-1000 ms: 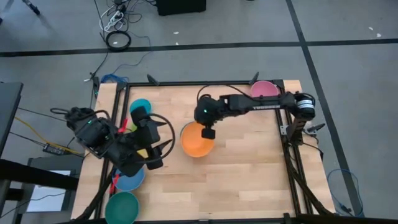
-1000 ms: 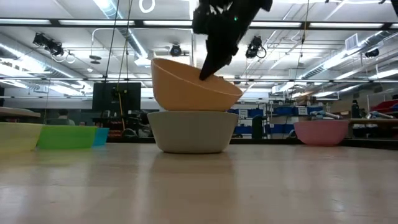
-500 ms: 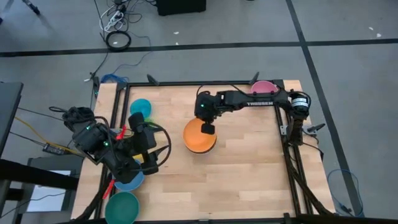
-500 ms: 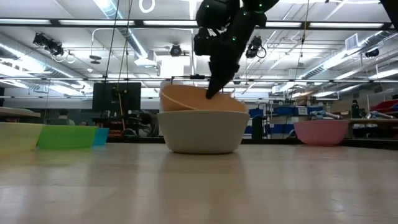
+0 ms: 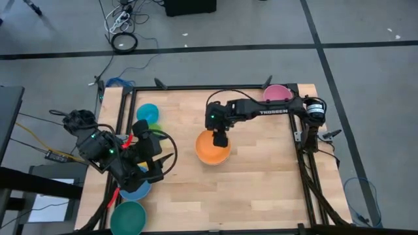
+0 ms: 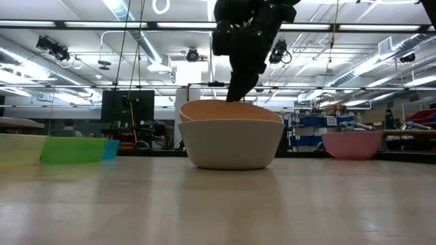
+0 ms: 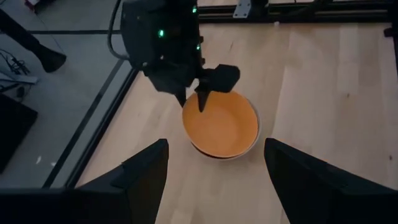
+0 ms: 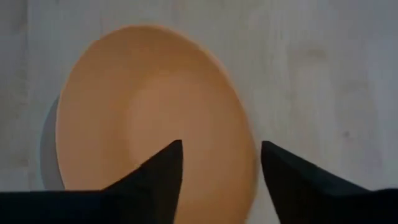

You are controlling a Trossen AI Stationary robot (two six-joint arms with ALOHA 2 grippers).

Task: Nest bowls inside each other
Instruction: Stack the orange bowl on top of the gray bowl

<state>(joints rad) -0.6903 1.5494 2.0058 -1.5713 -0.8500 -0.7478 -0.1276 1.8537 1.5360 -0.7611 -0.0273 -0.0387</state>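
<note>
An orange bowl (image 5: 212, 147) sits partly nested, still tilted, inside a pale grey bowl (image 6: 231, 146) at the table's middle. My right gripper (image 8: 221, 144) hangs open over the orange bowl's far rim, pointing steeply down. One finger (image 8: 163, 171) stands inside the rim and the other (image 8: 283, 171) outside it; I cannot tell whether either touches. My left gripper (image 7: 214, 180) is open with nothing between its fingers, raised over the table's left edge and facing the nested pair.
A cyan bowl (image 5: 147, 112) stands at the far left, with a blue bowl (image 5: 137, 189) and a dark green bowl (image 5: 128, 217) at the near left below my left arm. A pink bowl (image 5: 278, 93) is at the far right. Bare wood lies near and right of the stack.
The orange bowl, which was tilted high on the grey bowl's rim, has sunk partly into it and is now less tilted. The grey bowl has slid a little toward the table's right edge. My right gripper has come down with the orange bowl. My left arm has sunk slightly.
</note>
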